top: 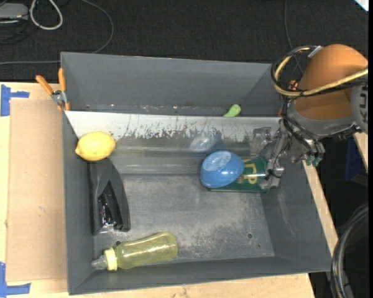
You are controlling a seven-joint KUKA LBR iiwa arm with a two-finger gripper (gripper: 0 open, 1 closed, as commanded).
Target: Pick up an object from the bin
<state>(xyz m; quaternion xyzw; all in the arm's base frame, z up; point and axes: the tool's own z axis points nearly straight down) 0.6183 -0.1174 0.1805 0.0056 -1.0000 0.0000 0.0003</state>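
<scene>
My gripper (274, 162) is low in the bin's right back part, at the right end of a dark green packet with yellow print (248, 180) that lies flat on the floor. A round blue bowl (221, 169) lies tipped against the packet's left end, just left of the gripper. A clear, pale plastic piece (202, 143) rests behind the bowl by the back wall.
A yellow lemon (96, 146) sits in the back left corner. A black stapler (109, 201) lies along the left wall. A yellowish baby bottle (140, 251) lies along the front wall. A small green piece (232, 110) rests on the back wall. The arm's orange cover hangs over the right rim.
</scene>
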